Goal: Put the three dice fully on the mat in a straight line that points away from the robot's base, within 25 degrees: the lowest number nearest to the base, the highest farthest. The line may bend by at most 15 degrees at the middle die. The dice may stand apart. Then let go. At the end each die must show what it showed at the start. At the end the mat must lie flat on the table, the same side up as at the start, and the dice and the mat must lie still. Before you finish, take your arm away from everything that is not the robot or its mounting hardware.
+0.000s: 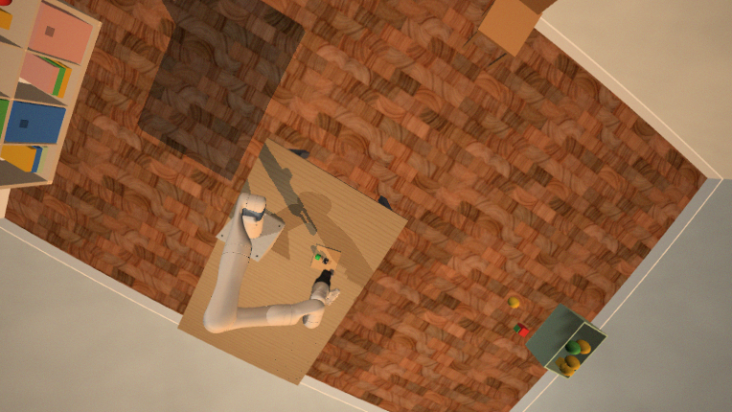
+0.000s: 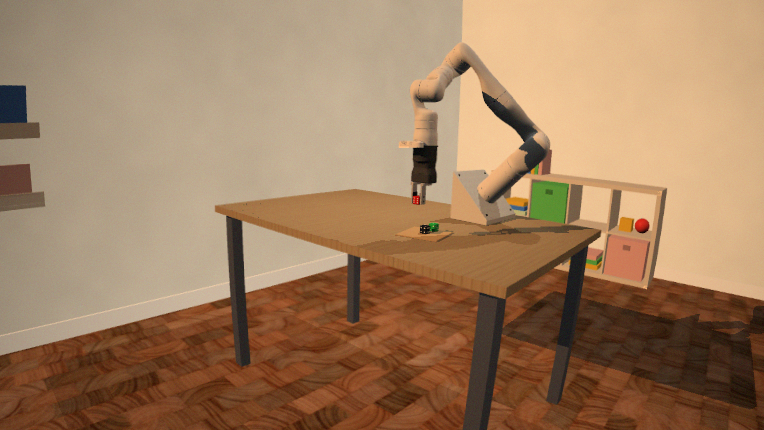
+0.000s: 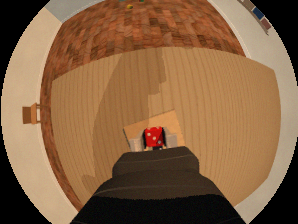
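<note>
Red die [image 2: 415, 200] [image 3: 154, 136] clamped in the hand [image 1: 329, 271] [image 2: 418, 201] [image 3: 154, 134], above the worktop [image 1: 266, 348] [image 2: 320, 213] [image 3: 210, 100] and clear of the mat [image 1: 333, 253] [image 2: 406, 233] [image 3: 173, 119]. Below, on the mat: black die [image 1: 326, 261] [image 2: 424, 229] and, nearer the base [image 1: 276, 223] [image 2: 459, 213], green die [image 1: 318, 257] [image 2: 434, 227]. Likely risks: a low approach knocking black, a release too high rolling red onto another face, a sideways error bending the row or overhanging the edge. Red masked from overhead; green out of sight in the wrist view; top numbers too small to read surely, so order unconfirmed.
</note>
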`<act>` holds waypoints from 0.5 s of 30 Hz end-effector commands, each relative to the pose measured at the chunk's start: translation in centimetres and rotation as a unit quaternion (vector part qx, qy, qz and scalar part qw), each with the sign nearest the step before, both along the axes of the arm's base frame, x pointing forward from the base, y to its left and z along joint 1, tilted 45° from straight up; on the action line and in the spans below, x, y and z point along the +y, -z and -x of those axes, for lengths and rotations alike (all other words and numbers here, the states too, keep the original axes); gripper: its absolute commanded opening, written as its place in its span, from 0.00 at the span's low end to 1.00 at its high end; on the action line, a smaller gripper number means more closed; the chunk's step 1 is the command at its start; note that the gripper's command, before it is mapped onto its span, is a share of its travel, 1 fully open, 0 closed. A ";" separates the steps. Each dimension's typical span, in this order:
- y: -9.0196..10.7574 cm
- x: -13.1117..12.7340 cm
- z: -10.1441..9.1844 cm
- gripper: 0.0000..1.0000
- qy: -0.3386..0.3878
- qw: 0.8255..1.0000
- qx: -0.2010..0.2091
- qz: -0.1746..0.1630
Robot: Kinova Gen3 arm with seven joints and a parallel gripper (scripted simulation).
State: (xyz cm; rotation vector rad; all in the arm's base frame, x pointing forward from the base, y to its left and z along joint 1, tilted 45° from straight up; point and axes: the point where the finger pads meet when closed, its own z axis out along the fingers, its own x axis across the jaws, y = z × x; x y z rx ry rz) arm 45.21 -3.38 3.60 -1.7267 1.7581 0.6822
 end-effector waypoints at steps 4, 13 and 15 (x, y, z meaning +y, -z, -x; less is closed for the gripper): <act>0.0 -0.1 0.0 0.49 0.001 1.000 0.000 0.000; 0.9 0.8 -0.1 0.49 0.001 1.000 0.000 0.001; 1.1 1.1 -0.1 0.49 0.001 1.000 0.000 0.001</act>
